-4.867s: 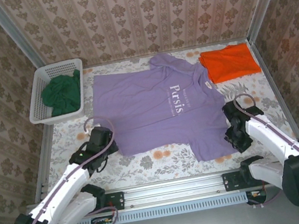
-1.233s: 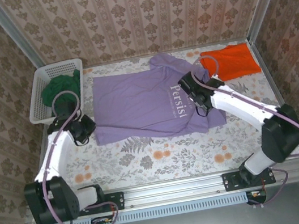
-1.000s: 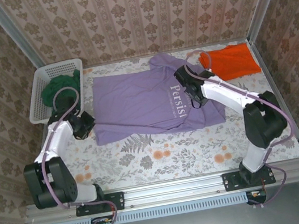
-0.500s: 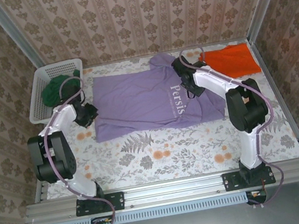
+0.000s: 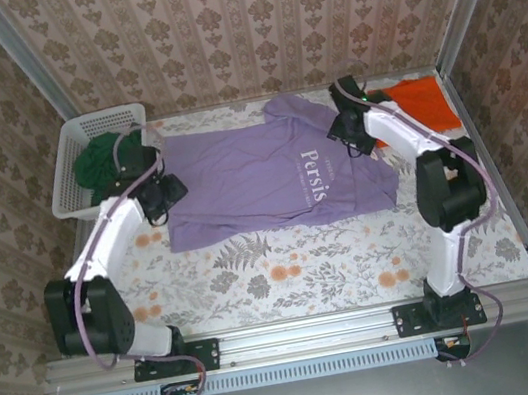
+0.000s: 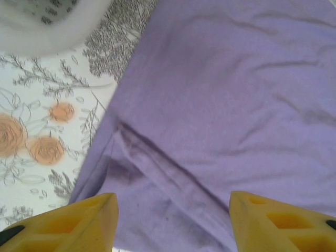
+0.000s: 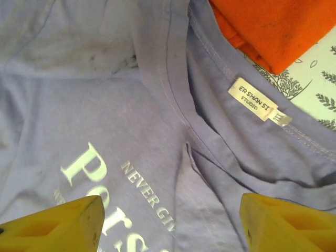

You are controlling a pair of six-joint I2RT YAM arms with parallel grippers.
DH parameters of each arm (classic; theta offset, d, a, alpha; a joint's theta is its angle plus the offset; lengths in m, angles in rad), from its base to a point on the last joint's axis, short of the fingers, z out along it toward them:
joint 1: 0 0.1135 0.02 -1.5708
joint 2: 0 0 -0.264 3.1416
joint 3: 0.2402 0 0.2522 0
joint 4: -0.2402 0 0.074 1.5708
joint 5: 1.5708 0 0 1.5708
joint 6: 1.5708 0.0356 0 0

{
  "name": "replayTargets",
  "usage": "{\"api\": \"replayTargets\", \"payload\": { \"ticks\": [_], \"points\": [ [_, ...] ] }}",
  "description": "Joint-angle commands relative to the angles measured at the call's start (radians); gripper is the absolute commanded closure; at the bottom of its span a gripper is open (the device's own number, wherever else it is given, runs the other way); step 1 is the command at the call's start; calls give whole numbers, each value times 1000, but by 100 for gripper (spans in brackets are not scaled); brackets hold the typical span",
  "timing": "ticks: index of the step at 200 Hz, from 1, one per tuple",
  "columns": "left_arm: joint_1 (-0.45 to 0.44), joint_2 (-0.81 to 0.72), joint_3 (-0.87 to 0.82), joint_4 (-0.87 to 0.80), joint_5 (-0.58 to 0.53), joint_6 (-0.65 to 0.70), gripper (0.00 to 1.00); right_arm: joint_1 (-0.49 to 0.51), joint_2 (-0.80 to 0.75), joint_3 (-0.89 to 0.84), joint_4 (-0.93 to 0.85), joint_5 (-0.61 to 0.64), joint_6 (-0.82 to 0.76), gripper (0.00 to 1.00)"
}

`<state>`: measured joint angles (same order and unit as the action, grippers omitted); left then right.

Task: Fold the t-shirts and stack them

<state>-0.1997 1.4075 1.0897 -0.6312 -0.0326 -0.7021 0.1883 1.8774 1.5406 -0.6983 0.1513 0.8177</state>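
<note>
The lilac-purple t-shirt (image 5: 262, 183) lies folded over on itself across the middle of the table, its white lettering (image 5: 312, 171) facing up. My left gripper (image 5: 165, 190) hovers at its left edge, open; in the left wrist view the yellow fingertips (image 6: 68, 226) straddle a creased fold of purple cloth (image 6: 220, 105) without holding it. Over the collar is my right gripper (image 5: 347, 130), also open, the neck label (image 7: 252, 100) showing beyond its fingertips (image 7: 291, 223). The orange t-shirt (image 5: 427, 101) lies folded at the back right. The dark green t-shirt (image 5: 104, 161) sits in the basket.
The white lattice basket (image 5: 73, 179) stands at the back left, close to my left arm; its rim (image 6: 47, 26) shows in the left wrist view. Floral tabletop (image 5: 287, 275) lies bare in front of the shirt. Patterned walls enclose the table on three sides.
Both arms carried the shirt's near half toward the back, folding it over. Over the last second both grippers opened wider, let go of the cloth and moved slightly back.
</note>
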Motion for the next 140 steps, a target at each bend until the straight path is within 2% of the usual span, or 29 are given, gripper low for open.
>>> {"api": "replayTargets", "payload": {
  "ticks": [1, 22, 36, 44, 63, 81, 140],
  "points": [
    [-9, -49, -142, 2, -17, 7, 46, -62, -226, -236, 137, -214, -148, 24],
    [-4, -104, -228, 7, -19, 23, 49, -145, -395, -480, 239, -307, -135, 23],
    [20, -130, -285, 32, 23, 25, 48, -194, -451, -594, 258, -381, -125, 29],
    [42, -136, -316, 55, 64, 17, 48, -207, -462, -629, 243, -383, -128, 31],
    [80, -131, -361, 100, 139, 2, 49, -227, -467, -689, 213, -361, -150, 36],
    [88, -127, -382, 122, 143, -10, 48, -241, -458, -738, 221, -356, -142, 41],
    [96, -125, -436, 170, 126, -82, 47, -250, -404, -787, 245, -270, -117, 39]
  ]
}}
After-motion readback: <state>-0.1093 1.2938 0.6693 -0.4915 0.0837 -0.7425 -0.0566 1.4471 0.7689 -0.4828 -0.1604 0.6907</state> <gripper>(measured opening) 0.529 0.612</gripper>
